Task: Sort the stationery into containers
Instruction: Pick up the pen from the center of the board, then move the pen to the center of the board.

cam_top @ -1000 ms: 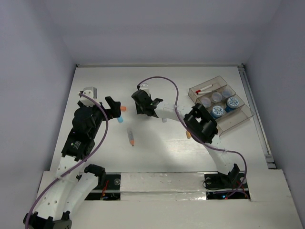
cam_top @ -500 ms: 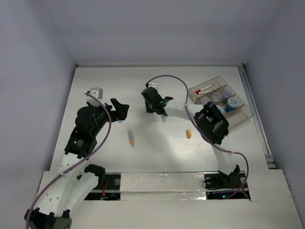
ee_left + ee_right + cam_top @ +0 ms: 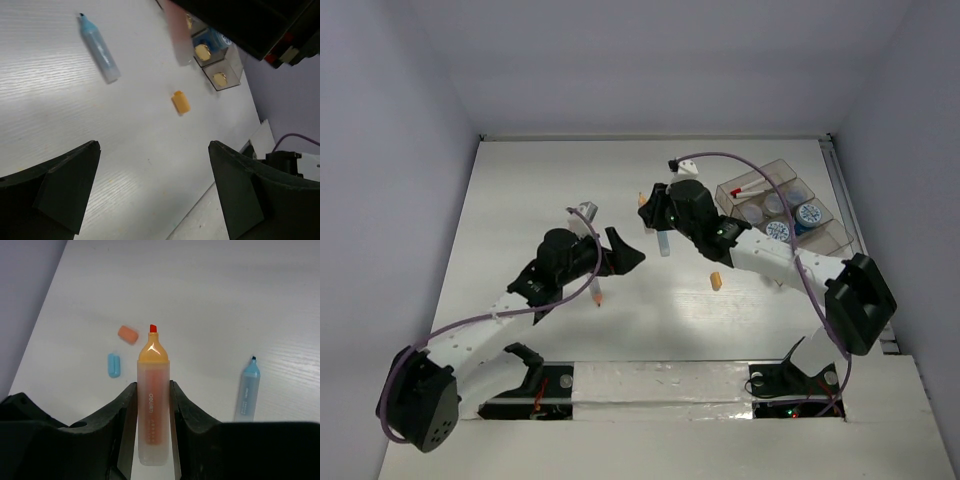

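Note:
My right gripper is shut on an orange highlighter, held above the table, tip pointing away. In the top view the right gripper hangs left of the clear divided tray, which holds blue-lidded jars and a red marker. A light-blue marker lies just below it and also shows in the left wrist view. A tiny orange stub lies mid-table. My left gripper is open and empty above the table.
An orange cap and a blue cap lie side by side on the table. An orange pencil-like stick lies beside the left forearm. White walls border the table on the left, back and right.
The left arm swung right towards the table's middle, gripper still open. The right gripper moved right towards the tray with the orange highlighter in it.

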Available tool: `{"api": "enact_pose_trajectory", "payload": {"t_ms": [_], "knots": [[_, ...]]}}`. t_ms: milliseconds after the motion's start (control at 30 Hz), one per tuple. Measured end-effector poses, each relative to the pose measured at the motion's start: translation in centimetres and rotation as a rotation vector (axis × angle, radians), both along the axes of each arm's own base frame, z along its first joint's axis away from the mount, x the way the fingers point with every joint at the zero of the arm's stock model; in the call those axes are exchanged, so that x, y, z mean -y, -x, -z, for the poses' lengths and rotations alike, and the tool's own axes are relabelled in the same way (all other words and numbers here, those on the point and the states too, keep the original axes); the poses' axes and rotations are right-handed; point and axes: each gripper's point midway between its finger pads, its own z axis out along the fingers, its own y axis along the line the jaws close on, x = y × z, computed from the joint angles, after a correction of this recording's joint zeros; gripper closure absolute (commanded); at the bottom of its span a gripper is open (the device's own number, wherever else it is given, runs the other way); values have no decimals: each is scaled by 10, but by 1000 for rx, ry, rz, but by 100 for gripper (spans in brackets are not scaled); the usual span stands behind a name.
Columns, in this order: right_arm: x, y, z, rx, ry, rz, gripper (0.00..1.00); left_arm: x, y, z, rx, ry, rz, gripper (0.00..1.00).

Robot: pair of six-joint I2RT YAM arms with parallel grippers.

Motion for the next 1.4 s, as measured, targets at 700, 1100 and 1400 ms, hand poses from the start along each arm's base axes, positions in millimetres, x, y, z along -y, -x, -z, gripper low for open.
{"api": "enact_pose_trajectory", "payload": {"t_ms": [700,1100,1400], "knots": [[12,34,1,-27,-124,-40,86,62,-32,-21,130,161,4,53],[11,42,-1,-31,-167,-48,86,73,-32,-24,155,189,5,66],[18,53,-8,-21,-201,-60,85,77,-30,-25,160,194,13,100]]}}
